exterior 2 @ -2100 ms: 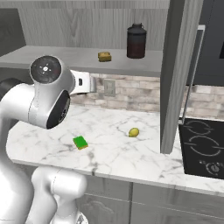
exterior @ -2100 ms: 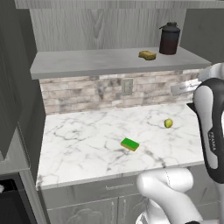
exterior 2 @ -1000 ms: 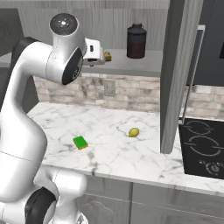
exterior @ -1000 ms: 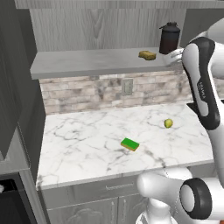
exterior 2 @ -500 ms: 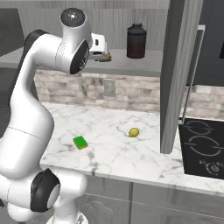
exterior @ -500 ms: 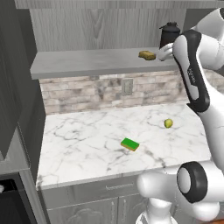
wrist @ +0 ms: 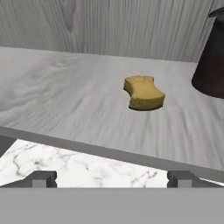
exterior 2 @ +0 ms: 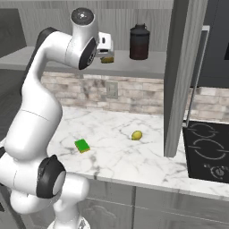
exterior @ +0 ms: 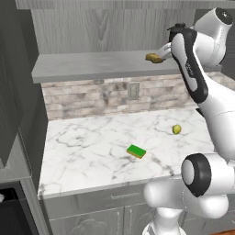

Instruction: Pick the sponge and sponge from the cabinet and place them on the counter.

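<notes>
Tool (wrist: 112, 178) spread apart, empty | chunky yellow-brown sponge block (wrist: 143, 92) straight ahead on pale grey cabinet shelf (wrist: 65, 100), long axis mostly front to back

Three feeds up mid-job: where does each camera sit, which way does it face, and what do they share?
Left base view: behind the arm's left, facing forward and down at the counter, with the green sponge and cabinet shelf; arm rises at right.
Right base view: behind its right, facing the same counter, plus the dark canister and stovetop; arm at left.
Hand view: on the hand, looking along the open gripper at the yellow-brown sponge on the shelf; fingertips at bottom.
Shared: the yellow-brown sponge and shelf.
</notes>
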### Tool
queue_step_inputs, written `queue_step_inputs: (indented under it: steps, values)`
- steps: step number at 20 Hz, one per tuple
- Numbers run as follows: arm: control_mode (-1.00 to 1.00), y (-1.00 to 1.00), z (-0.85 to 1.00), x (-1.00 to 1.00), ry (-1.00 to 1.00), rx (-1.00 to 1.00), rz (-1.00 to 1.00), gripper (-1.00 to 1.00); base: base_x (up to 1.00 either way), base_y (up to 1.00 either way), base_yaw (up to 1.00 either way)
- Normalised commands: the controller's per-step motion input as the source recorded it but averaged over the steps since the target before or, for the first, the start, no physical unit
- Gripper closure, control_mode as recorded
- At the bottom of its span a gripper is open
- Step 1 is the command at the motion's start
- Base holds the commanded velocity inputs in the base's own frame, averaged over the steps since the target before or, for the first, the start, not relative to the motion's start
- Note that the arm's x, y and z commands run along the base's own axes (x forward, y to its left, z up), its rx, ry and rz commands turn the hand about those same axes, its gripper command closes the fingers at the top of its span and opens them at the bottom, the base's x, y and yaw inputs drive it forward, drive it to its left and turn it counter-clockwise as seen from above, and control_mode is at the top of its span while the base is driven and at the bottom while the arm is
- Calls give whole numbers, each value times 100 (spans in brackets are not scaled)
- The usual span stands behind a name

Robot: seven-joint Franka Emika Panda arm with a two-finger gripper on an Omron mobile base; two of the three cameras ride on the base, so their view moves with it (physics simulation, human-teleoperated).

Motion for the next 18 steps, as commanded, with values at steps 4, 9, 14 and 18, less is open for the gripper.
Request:
queue_step_inputs:
  steps: [4, 9, 14, 18]
  values:
    - [-100, 0, -17, 51, 2, 0, 0, -100, 0, 0, 0]
    - [-100, 0, -13, 52, 2, -1, 0, -100, 0, 0, 0]
    - [-100, 0, -2, 21, 1, 0, 0, -100, 0, 0, 0]
    - [-100, 0, 0, 1, 0, 0, 0, -100, 0, 0, 0]
